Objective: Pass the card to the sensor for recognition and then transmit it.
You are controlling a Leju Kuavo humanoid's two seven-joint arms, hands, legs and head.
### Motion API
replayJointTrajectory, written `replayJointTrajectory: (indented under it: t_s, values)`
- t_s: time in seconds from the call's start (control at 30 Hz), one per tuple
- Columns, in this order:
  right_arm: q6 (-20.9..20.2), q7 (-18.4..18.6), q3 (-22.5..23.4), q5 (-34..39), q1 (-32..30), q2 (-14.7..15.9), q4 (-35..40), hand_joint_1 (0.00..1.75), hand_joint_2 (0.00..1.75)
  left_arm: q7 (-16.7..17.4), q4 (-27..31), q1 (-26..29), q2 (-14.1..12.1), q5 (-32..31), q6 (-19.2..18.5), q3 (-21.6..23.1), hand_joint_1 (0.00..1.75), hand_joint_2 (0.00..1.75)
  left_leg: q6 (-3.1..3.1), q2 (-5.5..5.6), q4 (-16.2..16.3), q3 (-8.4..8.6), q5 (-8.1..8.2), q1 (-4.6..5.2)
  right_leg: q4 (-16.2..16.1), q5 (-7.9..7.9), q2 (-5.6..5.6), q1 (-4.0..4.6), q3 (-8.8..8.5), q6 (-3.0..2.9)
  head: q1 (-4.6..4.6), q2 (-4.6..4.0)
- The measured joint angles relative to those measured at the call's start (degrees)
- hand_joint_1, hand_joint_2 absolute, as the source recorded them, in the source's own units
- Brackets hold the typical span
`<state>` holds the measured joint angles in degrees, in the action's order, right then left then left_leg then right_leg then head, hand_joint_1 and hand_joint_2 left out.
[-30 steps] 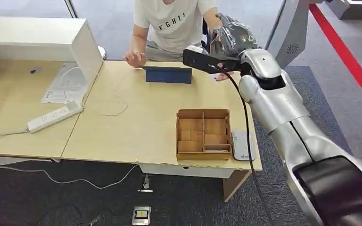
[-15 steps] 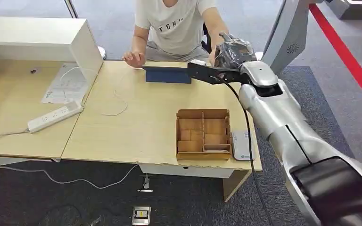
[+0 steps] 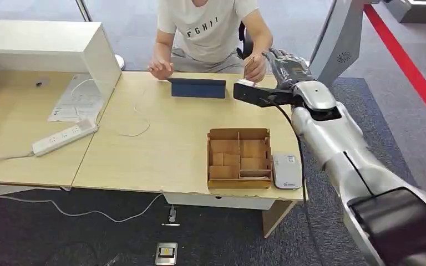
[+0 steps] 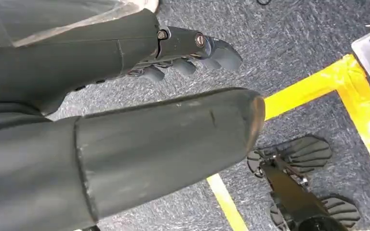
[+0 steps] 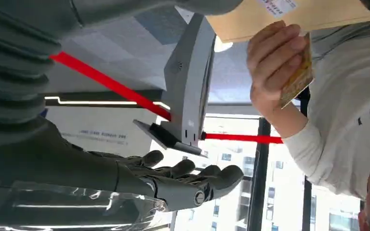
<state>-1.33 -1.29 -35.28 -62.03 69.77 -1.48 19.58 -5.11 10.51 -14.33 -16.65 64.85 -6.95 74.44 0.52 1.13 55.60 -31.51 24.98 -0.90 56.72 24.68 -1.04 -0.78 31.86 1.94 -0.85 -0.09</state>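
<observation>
A person's hand holds the yellow card across the desk, and the same hand is raised over the far table edge. My right hand reaches out just to the right of it, apart from it. My right hand has its fingers spread and holds nothing. The white sensor lies flat near the table's front right corner, beside the wooden box. My left hand hangs over the carpet, fingers loosely extended and empty.
A dark blue folded case lies in front of the seated person. A white cabinet, papers and a power strip sit at the left. A grey pillar stands behind my right arm.
My right hand has drawn away to the right from the person's hand, and the arm has swung lower. The person's hand now stands apart with the card.
</observation>
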Motion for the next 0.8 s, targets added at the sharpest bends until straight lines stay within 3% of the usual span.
replayJointTrajectory:
  t_s: [0.17,0.3,0.43,0.57,0.63,0.8]
  values:
    - [-2.49,-0.41,0.44,0.59,1.41,4.37,-0.48,0.00,0.00,-0.48,0.00,1.15,0.00,0.85,0.44,-0.02,0.00,0.00,-0.01,0.01,0.02,0.02,0.01,0.02,-0.07,0.00,0.00,-0.02,0.01,0.01,0.04,0.00]
    - [-3.30,-0.13,2.06,2.54,1.80,11.57,-0.87,0.00,0.00,-0.76,-0.02,3.14,-0.04,2.42,0.50,-0.13,0.00,0.00,-0.03,0.15,0.06,0.00,0.01,0.02,-0.18,-0.01,0.13,-0.02,-0.07,0.03,0.00,0.00]
    - [-0.56,-1.49,5.34,9.48,-0.07,19.87,-1.33,0.00,0.00,-0.98,-0.02,4.34,-0.02,3.80,1.18,-0.31,0.00,0.00,-0.14,0.08,0.07,0.10,0.12,0.06,-0.34,0.02,0.08,-0.05,-0.20,0.08,0.04,0.00]
    - [0.46,-1.86,10.30,16.27,-7.87,28.40,-1.86,0.00,0.00,0.64,0.00,5.23,0.70,4.76,2.69,-0.94,0.00,0.00,-0.28,0.34,0.08,0.38,0.30,-0.13,-0.58,0.15,0.33,0.12,-0.69,0.24,-0.02,0.00]
    - [3.03,-2.14,13.11,20.72,-14.68,33.08,-2.03,0.00,0.00,2.21,0.00,5.34,0.92,5.40,3.60,-1.38,0.00,0.00,-0.26,0.34,0.05,0.54,0.48,-0.24,-0.71,0.19,0.28,0.25,-0.98,0.24,0.05,0.00]
    - [4.68,-4.17,19.82,29.13,-30.53,38.92,-2.78,0.00,0.00,3.30,0.02,5.35,1.25,6.69,4.57,-1.95,0.00,0.00,-0.29,0.44,0.00,0.51,0.58,-0.22,-0.72,0.31,0.38,0.23,-1.01,0.20,0.02,0.00]
